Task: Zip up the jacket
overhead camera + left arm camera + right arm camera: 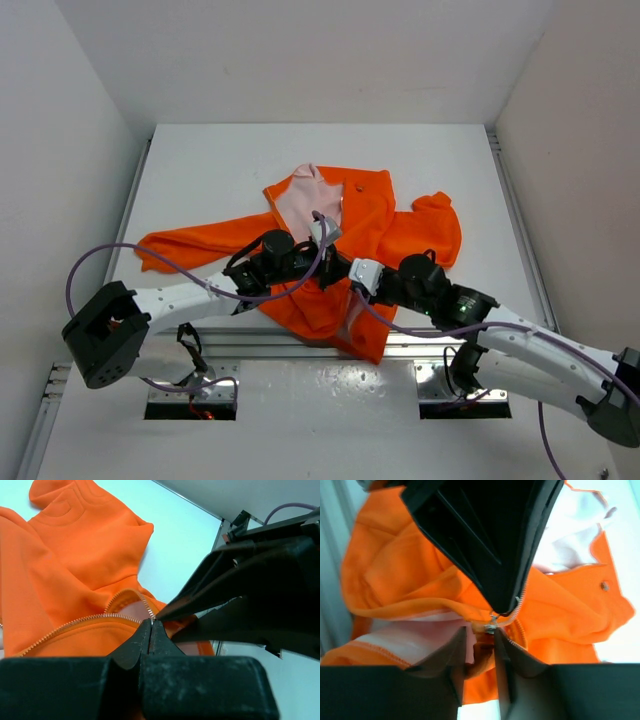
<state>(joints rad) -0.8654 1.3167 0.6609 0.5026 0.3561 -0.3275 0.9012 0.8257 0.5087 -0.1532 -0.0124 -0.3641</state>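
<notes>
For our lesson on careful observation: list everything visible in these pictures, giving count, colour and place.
jacket: one, orange with pink lining, mid-table, partly unzipped
zipper: one, gold teeth, jacket front
snap: one, metal, on jacket
table: one, white, under jacket
walls: white, around table
cables: two, purple, one along each arm
left gripper: one, black, shut on zipper
right gripper: one, black, closing on jacket beside zipper

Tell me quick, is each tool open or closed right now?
Left tool: closed, pinching the zipper.
Right tool: still closing on the jacket fabric by the zipper.
</notes>
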